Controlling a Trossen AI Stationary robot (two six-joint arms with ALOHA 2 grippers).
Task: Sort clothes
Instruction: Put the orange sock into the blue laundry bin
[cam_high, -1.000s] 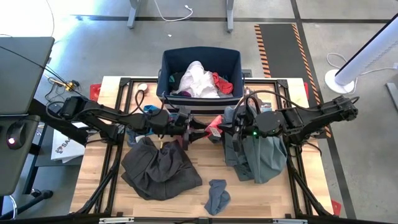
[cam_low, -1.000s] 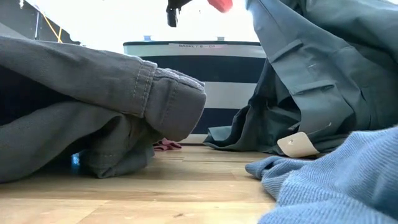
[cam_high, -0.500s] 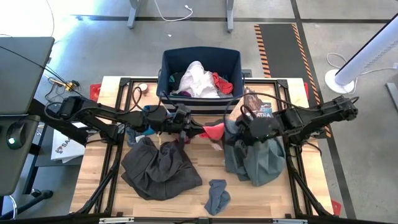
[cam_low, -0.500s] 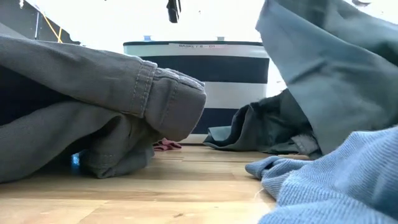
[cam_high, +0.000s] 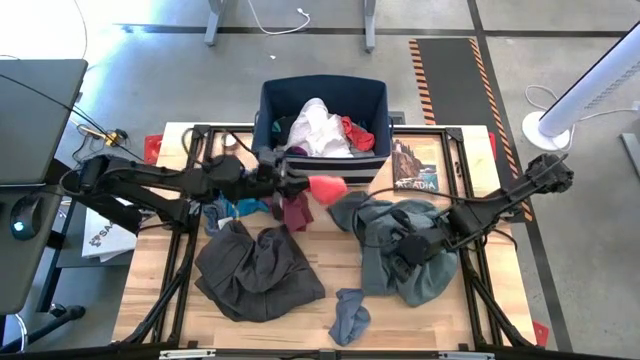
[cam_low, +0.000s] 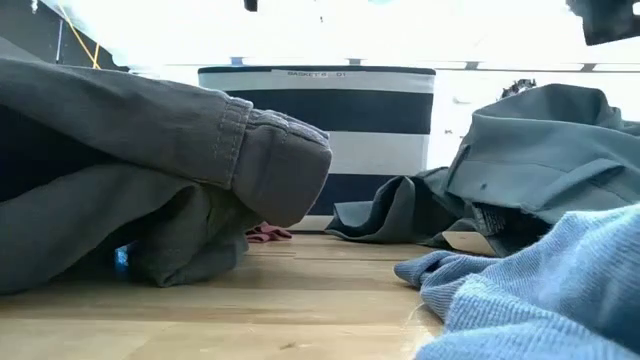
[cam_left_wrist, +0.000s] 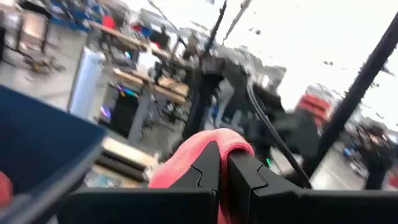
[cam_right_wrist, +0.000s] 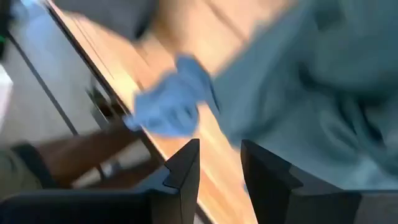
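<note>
Faintly: bin (cam_low: 317, 110) rim print unreadable; book (cam_high: 414, 167) "ACADIA"

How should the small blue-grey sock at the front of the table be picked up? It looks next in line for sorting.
Probably by the bunched upper end of the blue-grey sock, coming straight down from above. It lies flat and crumpled on the table, clear of the dark trousers and the grey-green shirt, so a top pinch on a raised fold should catch fabric. The right end effector is nearest.
</note>
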